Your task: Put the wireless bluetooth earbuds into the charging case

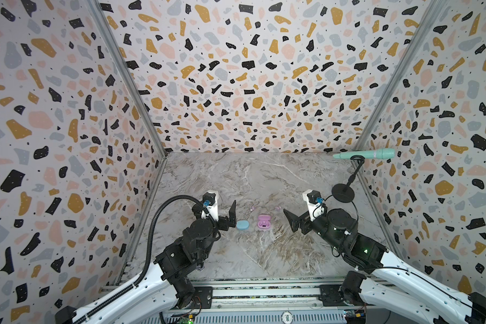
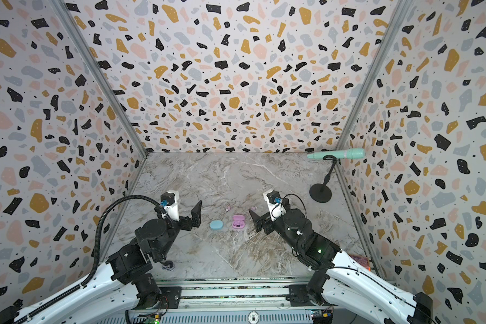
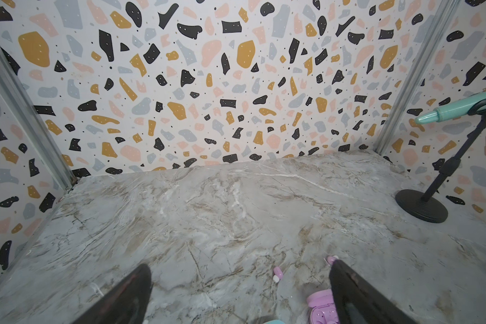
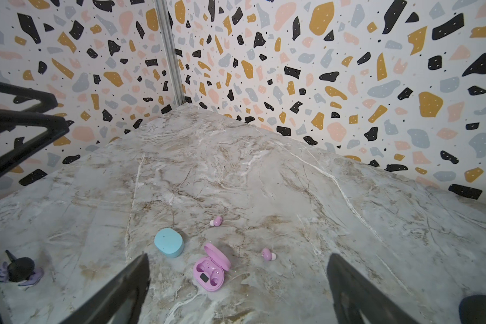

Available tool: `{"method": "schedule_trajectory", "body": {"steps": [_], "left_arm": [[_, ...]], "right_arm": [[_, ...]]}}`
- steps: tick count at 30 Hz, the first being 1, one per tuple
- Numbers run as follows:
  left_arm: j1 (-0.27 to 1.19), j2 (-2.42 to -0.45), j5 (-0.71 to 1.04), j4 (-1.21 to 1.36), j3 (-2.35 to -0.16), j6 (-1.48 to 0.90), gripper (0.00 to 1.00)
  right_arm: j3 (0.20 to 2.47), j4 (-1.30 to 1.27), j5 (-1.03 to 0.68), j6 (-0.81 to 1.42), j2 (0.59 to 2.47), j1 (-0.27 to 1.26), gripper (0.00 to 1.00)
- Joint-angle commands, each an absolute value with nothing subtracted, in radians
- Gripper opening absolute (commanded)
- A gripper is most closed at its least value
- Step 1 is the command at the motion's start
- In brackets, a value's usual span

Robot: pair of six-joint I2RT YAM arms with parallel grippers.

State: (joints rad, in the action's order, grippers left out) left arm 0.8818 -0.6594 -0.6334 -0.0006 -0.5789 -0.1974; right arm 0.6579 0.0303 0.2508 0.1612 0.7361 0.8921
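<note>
A pink earbud (image 4: 216, 221) is laid just beyond and left of the open pink charging case (image 4: 211, 268), and a second pink earbud (image 4: 269, 254) beyond and right. The left gripper (image 3: 239, 266) and right gripper (image 4: 237, 258) are held wide open, with nothing gripped.

Two earbuds (image 4: 216, 221), one pink case (image 4: 208, 273), one blue case (image 4: 169, 242) — one microphone (image 1: 376, 153)

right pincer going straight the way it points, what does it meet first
Can't tell; the open pink charging case is roughly ahead of the right pincer, but height is unclear, so it may pass above.
</note>
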Motion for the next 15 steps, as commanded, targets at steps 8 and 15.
{"method": "schedule_trajectory", "body": {"steps": [8,15], "left_arm": [[0.878,-0.670,-0.627,0.096,-0.541,-0.182,1.00],[0.877,-0.726,-0.660,0.099,-0.546,-0.122,1.00]], "right_arm": [[0.659,-0.007,0.235,0.226,0.801,0.868,0.99],[0.708,0.050,0.246,0.273,0.879,0.865,0.99]]}}
